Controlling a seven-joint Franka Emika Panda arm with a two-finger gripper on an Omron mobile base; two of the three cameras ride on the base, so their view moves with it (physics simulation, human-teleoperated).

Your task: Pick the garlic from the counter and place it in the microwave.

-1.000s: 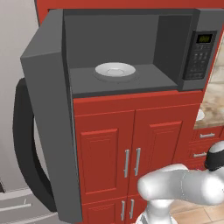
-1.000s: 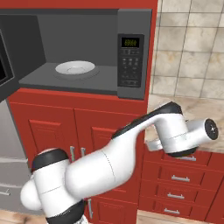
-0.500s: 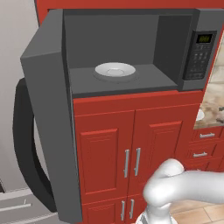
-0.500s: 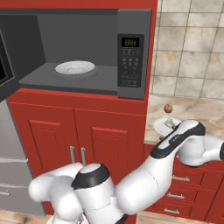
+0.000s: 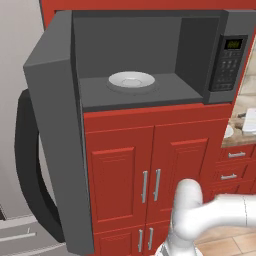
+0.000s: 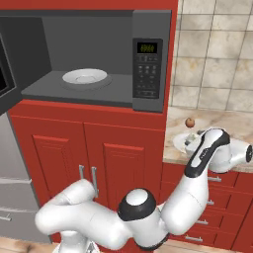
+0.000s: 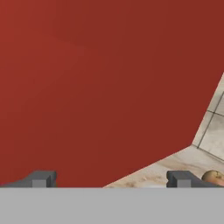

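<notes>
microwave [image 6: 148,59] door swung open | jaws [image 7: 109,179] apart facing red panel [image 7: 87,87]

From the hand view I see the pincer [image 7: 109,179] fingertips cut off at the bottom, and a small brown thing [image 7: 213,177] beside the right fingertip, too cropped to identify.
</notes>
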